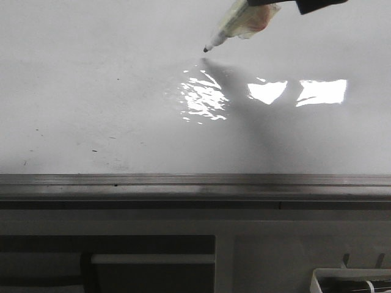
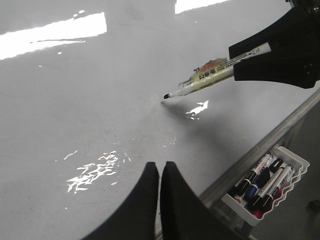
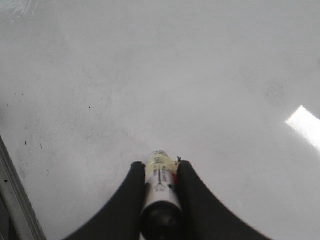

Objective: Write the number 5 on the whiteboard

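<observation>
The whiteboard (image 1: 91,91) fills the upper part of the front view; it also shows in the left wrist view (image 2: 75,100) and the right wrist view (image 3: 150,75). My right gripper (image 1: 287,3) is shut on a pale marker (image 1: 235,24), held slanted with its black tip (image 1: 206,50) at or just above the board; I cannot tell if it touches. The marker (image 2: 210,77) and right gripper (image 2: 237,62) show in the left wrist view, and again in the right wrist view, marker (image 3: 160,180) between the gripper's (image 3: 159,165) fingers. My left gripper (image 2: 160,165) is shut and empty. No number 5 shows on the board.
A grey metal rim (image 1: 195,180) runs along the board's near edge. Below it is a dark cabinet front with a pale handle bar (image 1: 153,259). A white tray (image 2: 295,155) with several markers is below the rim at the right. Bright glare (image 1: 204,94) lies mid-board.
</observation>
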